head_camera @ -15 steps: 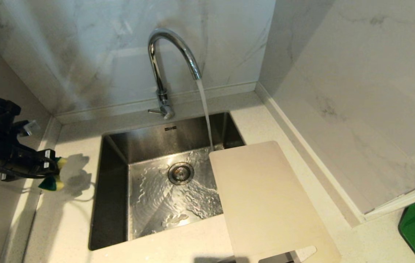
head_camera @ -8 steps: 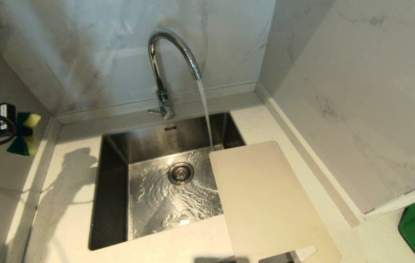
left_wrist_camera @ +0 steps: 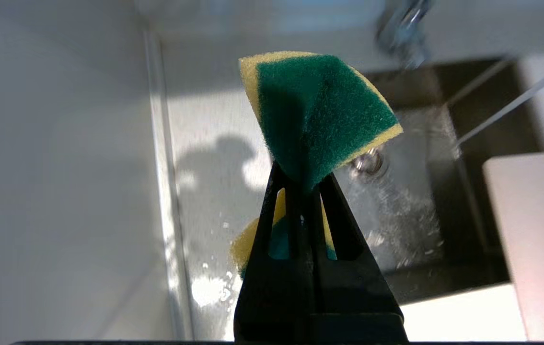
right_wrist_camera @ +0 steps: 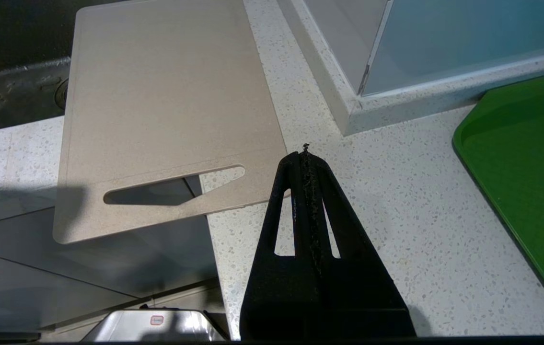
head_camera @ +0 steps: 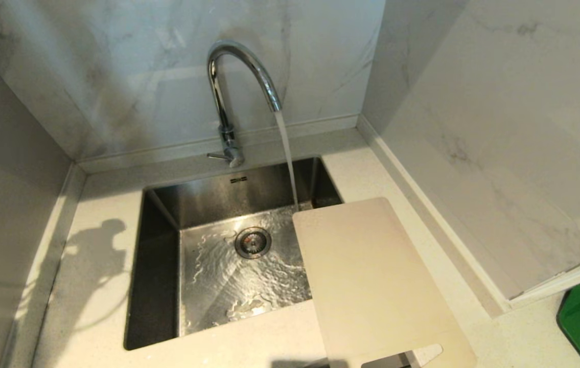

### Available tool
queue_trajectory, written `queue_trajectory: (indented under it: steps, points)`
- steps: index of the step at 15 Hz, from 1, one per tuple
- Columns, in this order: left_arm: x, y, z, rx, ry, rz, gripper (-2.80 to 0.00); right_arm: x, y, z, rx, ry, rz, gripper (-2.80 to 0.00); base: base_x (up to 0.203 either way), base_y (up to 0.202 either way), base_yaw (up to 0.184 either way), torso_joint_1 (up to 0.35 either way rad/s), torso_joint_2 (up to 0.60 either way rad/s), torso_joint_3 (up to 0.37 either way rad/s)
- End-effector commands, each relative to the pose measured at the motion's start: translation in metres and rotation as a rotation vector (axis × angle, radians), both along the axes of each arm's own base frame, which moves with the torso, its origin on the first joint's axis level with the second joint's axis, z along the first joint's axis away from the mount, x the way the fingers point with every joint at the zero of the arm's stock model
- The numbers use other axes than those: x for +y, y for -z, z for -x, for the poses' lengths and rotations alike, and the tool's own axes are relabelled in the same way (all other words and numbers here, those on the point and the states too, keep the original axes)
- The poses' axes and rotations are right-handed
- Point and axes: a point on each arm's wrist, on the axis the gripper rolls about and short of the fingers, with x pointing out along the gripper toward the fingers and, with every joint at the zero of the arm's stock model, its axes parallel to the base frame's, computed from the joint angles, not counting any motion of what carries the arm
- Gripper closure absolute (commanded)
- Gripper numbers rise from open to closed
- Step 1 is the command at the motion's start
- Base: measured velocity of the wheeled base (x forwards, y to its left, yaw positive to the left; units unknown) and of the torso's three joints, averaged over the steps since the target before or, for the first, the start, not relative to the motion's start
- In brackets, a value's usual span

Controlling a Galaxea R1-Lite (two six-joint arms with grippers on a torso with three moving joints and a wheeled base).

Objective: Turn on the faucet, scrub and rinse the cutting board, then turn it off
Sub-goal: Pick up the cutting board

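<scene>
Left gripper (left_wrist_camera: 303,184) pinches a soft sponge (left_wrist_camera: 317,112); stiff, thin cutting board (head_camera: 371,281), likely slick wet, offers its slot handle (right_wrist_camera: 173,184); right gripper (right_wrist_camera: 306,152) pressed together

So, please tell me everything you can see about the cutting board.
The cutting board is a thin cream-white rectangle, plastic by its look, with rounded corners and a long slot handle near one short edge. It lies flat, its far end over the sink, its handle end past the counter's front edge. Neither pincer touches it.
</scene>
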Motion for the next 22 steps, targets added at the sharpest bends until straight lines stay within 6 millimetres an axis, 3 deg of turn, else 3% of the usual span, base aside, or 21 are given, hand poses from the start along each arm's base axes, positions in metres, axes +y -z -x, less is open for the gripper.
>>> queue_trajectory:
  steps: [1,3,6,10,15,22]
  points:
    - [-0.002,-0.006,0.056,-0.121,0.005,-0.001,0.0,0.0,0.0,0.0,-0.001,-0.001,0.0,0.0,0.0,0.0,0.0,0.0,0.0,0.0]
    - [-0.003,0.007,0.089,-0.154,0.005,-0.002,0.0,0.0,0.0,0.0,-0.001,-0.001,-0.002,0.0,0.0,0.0,0.0,0.0,0.0,0.0]
    - [-0.005,0.042,0.129,-0.166,0.005,-0.007,0.0,0.0,0.0,0.0,-0.001,0.0,-0.002,0.0,0.0,0.0,0.0,0.0,0.0,0.0]
    - [-0.006,0.1,0.161,-0.145,0.012,-0.026,0.0,0.0,0.0,0.0,-0.001,0.0,-0.002,0.0,0.0,0.0,0.0,0.0,0.0,0.0]
    - [-0.006,0.17,0.173,-0.071,0.02,-0.05,0.0,0.0,0.0,0.0,-0.001,0.0,-0.002,0.0,0.0,0.0,0.0,0.0,0.0,0.0]
    - [-0.005,0.227,0.164,-0.142,0.04,-0.115,0.0,0.0,0.0,0.0,-0.001,-0.001,-0.002,0.0,0.0,0.0,0.0,0.0,0.0,0.0]
